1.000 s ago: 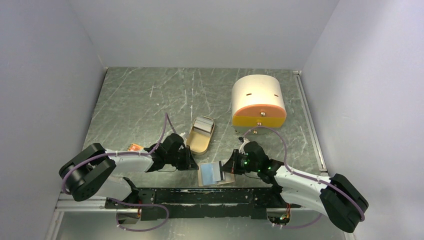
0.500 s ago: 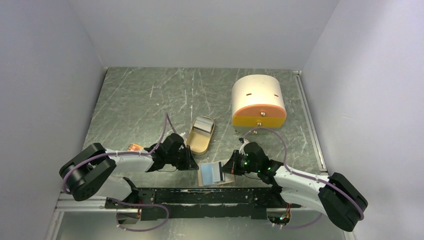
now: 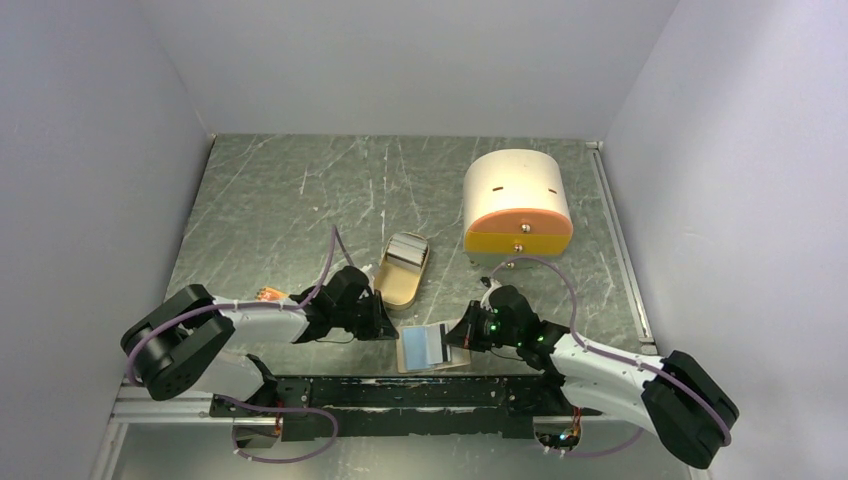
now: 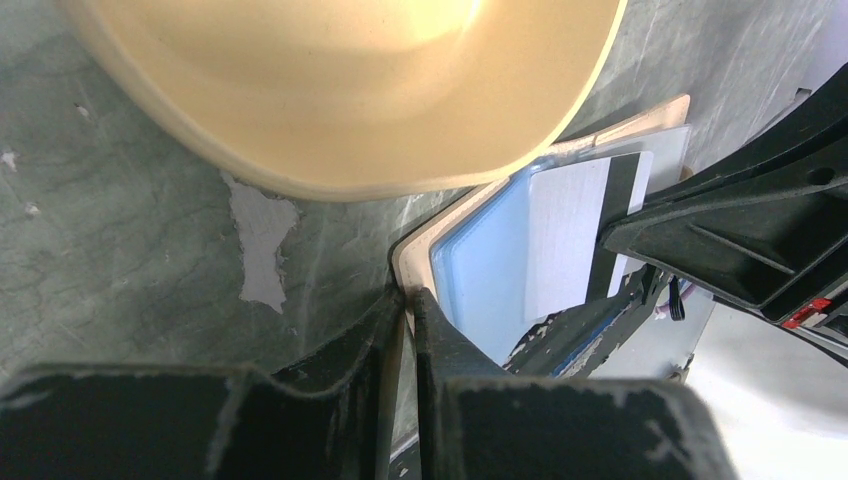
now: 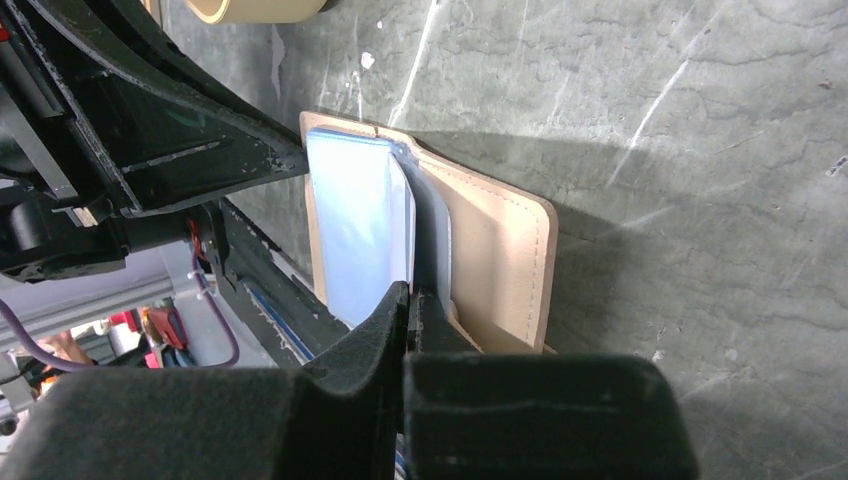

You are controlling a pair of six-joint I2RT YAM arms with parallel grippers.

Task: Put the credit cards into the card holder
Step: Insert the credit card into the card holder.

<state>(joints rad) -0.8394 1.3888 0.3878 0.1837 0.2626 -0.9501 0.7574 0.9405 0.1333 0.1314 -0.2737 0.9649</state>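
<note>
At the near edge of the table, just ahead of the arm bases, the card holder (image 5: 500, 270) lies opened flat with a credit card over its inner face: a light blue layer underneath, the whitish-grey card (image 4: 565, 230) overlapping it, dark stripe showing. The left gripper (image 4: 408, 300) has its jaws drawn nearly together on the holder's left edge, pinning it, while the right gripper (image 5: 408, 295) is closed tight on what looks like the right edge of the whitish-grey card. The step in hand seems to be feeding that card into a pocket; whether the blue layer is a card already seated in a slot or part of the holder I cannot tell. The next move calls for a flat, shallow slide with the holder held steady, so the card's leading edge catches the slot. Further back the oval tin (image 3: 385, 285) holds a stack of pale grey-white cards; beyond it the cream box (image 3: 515, 185) is shut, contents hidden
</note>
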